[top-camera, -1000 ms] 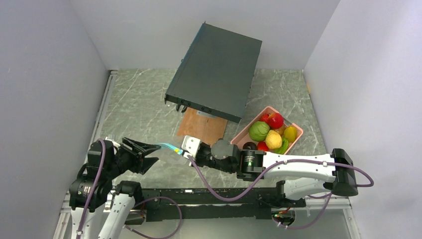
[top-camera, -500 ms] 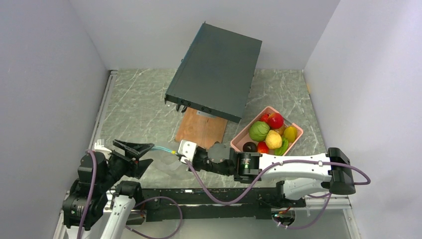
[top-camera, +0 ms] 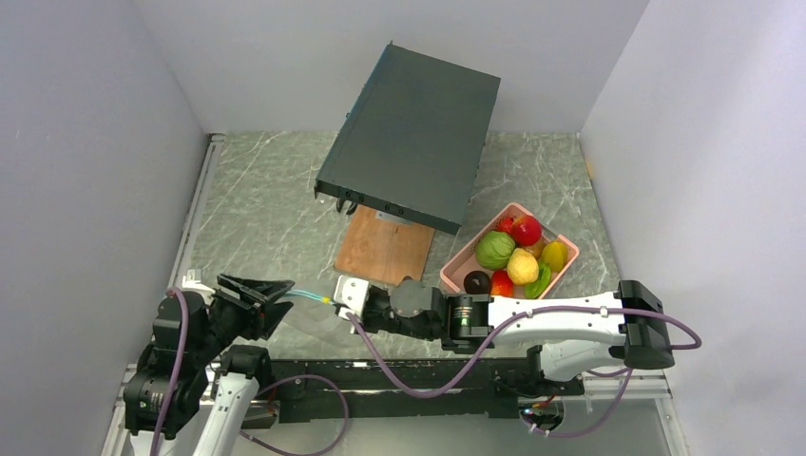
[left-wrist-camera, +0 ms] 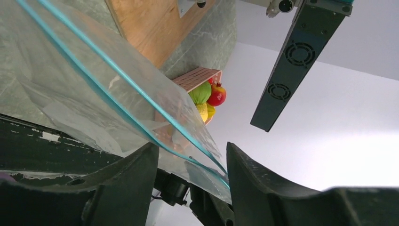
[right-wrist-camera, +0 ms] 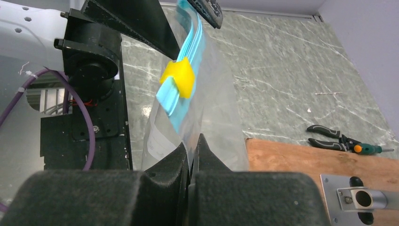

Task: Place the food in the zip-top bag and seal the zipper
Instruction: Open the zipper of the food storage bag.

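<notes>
Both arms are near the near edge of the bench (top-camera: 266, 209). Right gripper (right-wrist-camera: 190, 143) pinched tight on the zip-top bag (right-wrist-camera: 211, 127) just below the zipper (right-wrist-camera: 188, 42). Left gripper (top-camera: 269, 296) spread wide, straddling the zipper's end. Food (top-camera: 518, 256) all in pink tray (top-camera: 456, 269), so bag probably needs opening first

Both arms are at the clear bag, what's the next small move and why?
Probably close the left fingers on the teal zipper strip running between them. They stand apart around the clear zip-top bag, which only the right fingers pinch, and the toy fruits all lie in the pink plastic tray.
</notes>
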Motion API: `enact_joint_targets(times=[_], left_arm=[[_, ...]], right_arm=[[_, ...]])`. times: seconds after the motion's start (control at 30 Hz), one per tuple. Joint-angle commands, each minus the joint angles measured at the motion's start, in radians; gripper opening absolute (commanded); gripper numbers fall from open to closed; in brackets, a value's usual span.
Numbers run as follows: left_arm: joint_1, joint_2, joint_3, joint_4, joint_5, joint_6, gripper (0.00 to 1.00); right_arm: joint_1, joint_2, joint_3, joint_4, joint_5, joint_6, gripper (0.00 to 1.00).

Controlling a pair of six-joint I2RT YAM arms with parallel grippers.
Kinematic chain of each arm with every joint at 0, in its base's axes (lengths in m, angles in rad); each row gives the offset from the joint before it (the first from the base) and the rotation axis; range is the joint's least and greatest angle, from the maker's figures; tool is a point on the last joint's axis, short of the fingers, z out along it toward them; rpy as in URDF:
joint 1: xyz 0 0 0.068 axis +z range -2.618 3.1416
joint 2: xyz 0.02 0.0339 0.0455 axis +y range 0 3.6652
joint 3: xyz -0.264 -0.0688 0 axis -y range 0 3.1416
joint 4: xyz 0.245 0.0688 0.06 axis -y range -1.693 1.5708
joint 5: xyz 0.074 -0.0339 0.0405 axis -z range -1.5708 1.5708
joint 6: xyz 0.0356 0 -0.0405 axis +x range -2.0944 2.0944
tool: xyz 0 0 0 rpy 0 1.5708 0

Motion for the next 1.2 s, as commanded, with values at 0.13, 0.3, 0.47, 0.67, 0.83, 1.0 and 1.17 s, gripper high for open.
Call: enact_joint_targets(times=[0.13, 0.3, 0.47, 0.67, 0.83, 1.0, 1.17], left_arm=[[0.001, -0.015, -0.025, 0.019, -0.175, -0.049, 0.53], [0.001, -0.026, 0.009, 0.154, -0.216, 0.281, 0.67], [0.001, -0.019, 0.022, 0.191, -0.225, 0.44, 0.65], [0.001, 0.025, 0.024, 0.203, -0.266, 0.524, 0.54], [0.001, 0.059, 0.06, 0.224, -0.304, 0.627, 0.07], [0.001, 0.096, 0.093, 0.224, -0.285, 0.782, 0.0], [0.001, 0.109, 0.1, 0.222, -0.251, 0.914, 0.0]], right_arm=[[0.012, 0.02, 0.029, 0.084, 0.076, 0.031, 0.0], [0.011, 0.061, 0.051, 0.098, 0.173, 0.08, 0.0], [0.014, 0.068, 0.016, 0.176, 0.118, 0.164, 0.0], [0.029, 0.067, -0.005, 0.222, 0.077, 0.204, 0.0], [0.044, 0.059, -0.022, 0.206, 0.061, 0.272, 0.0], [0.048, 0.069, -0.025, 0.139, 0.045, 0.461, 0.12], [0.047, 0.133, 0.128, -0.168, 0.099, 0.608, 0.47]])
